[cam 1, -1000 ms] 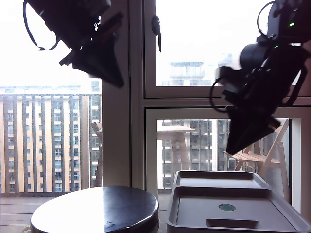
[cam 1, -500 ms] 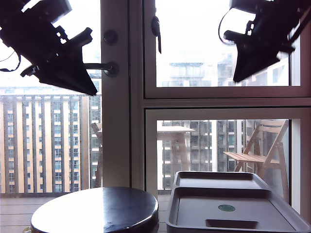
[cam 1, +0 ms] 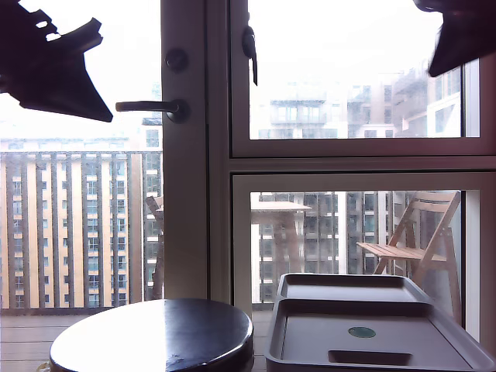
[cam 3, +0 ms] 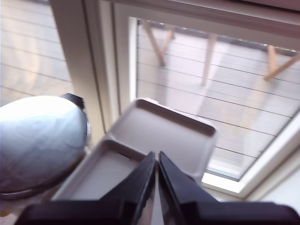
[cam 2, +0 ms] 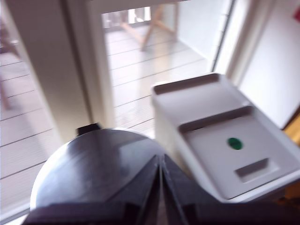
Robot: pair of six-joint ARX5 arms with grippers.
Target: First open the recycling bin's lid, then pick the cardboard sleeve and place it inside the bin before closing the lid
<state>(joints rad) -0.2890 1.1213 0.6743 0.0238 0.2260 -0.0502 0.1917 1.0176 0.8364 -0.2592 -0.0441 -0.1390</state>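
The grey recycling bin [cam 1: 273,353] stands at the exterior view's lower right with its lid [cam 1: 310,341] lying flat and closed; a green mark [cam 1: 361,332] and a slot handle [cam 1: 370,356] show on top. The cardboard sleeve is out of view. My first gripper [cam 1: 101,115] hangs high at the exterior view's upper left, shut on nothing; in its wrist view the gripper [cam 2: 160,164] is above the round bin, the recycling bin's lid [cam 2: 211,140] off to one side. My second gripper [cam 1: 435,71] is at the exterior view's upper right, shut and empty, high above the lid [cam 3: 164,131].
A round bin with a glossy metal lid stands at the exterior view's lower left, close beside the recycling bin. Behind both rise window frames and a door handle [cam 1: 147,107]. A wooden folding chair [cam 1: 411,240] stands outside on the balcony.
Both arms have risen and swung outward to the exterior view's upper corners, away from the space above the bin. The lid stays closed.
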